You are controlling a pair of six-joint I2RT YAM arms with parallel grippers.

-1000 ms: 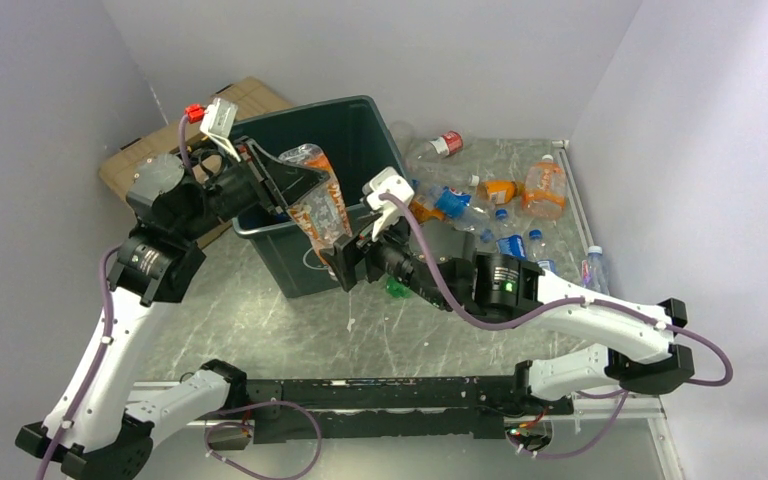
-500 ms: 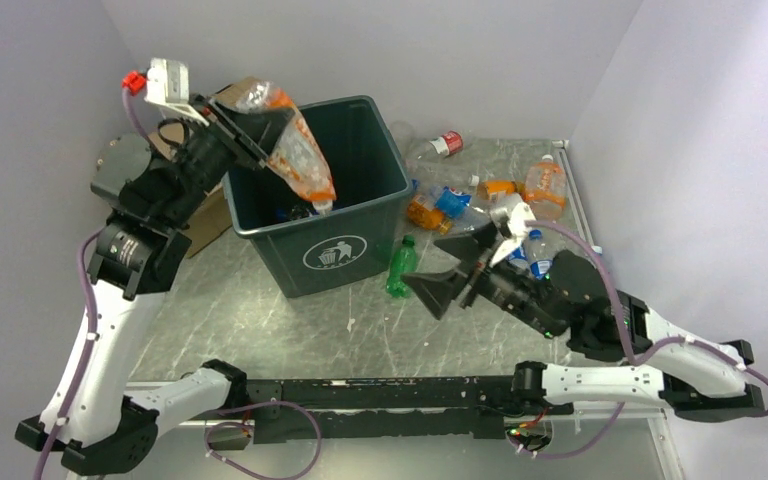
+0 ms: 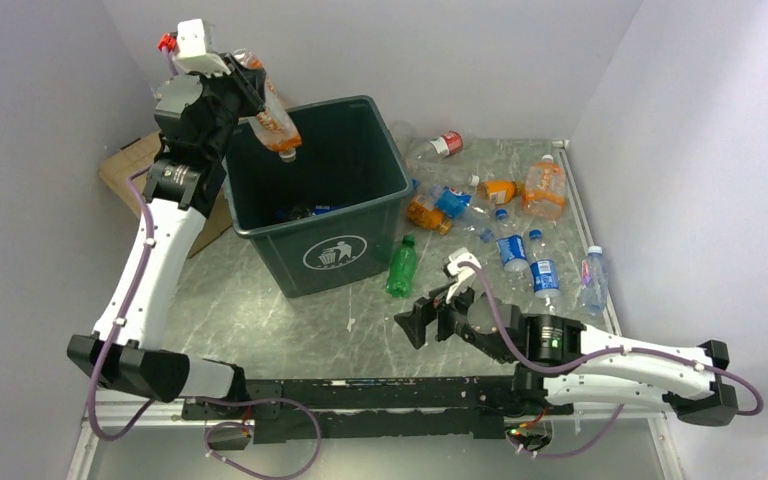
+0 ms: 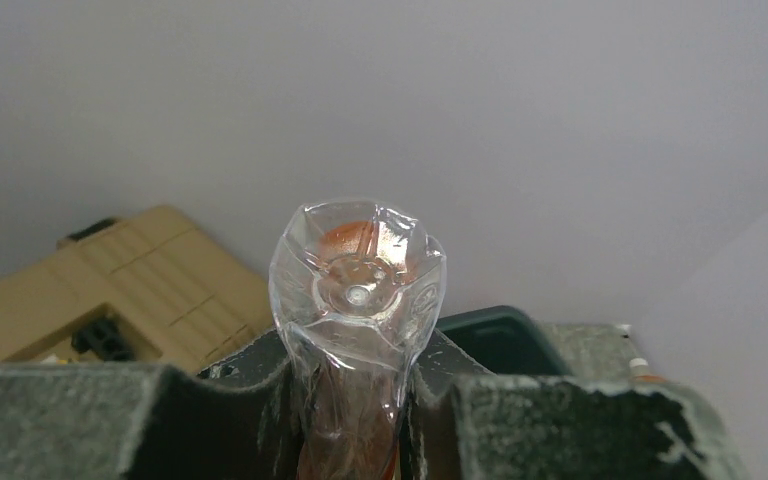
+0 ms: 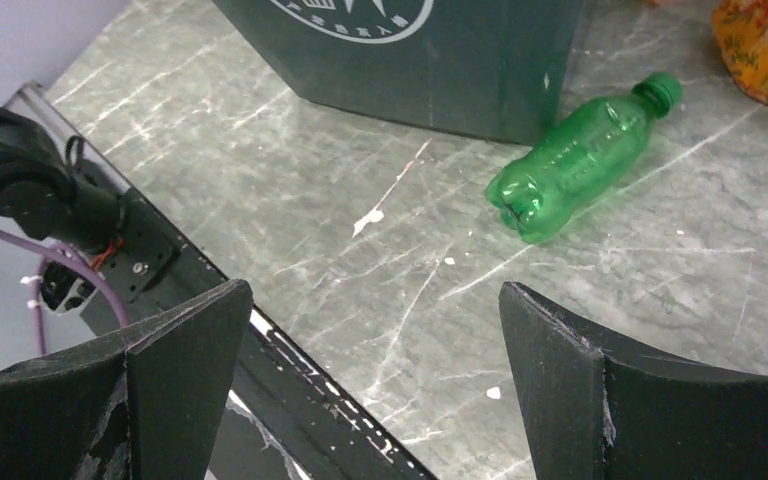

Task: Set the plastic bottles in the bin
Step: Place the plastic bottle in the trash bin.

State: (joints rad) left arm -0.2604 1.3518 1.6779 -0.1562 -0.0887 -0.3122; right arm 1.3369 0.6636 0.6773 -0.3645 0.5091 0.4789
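The left fingers (image 4: 580, 425) clamp a crumpled orange bottle (image 3: 273, 118) above the far left corner of the bin (image 3: 355, 225). The right fingers (image 5: 175, 365) gape wide, empty, near the near edge of the surface (image 3: 260, 305), with a green bottle (image 3: 400, 266) lying just beyond.

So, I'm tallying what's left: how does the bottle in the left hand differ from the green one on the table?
The held bottle is clear with an orange label; the green bottle is green throughout. The held bottle hangs neck down above the bin, pinched in the left hand; the green bottle lies on its side beside the bin. Both are plastic bottles, not yet binned.
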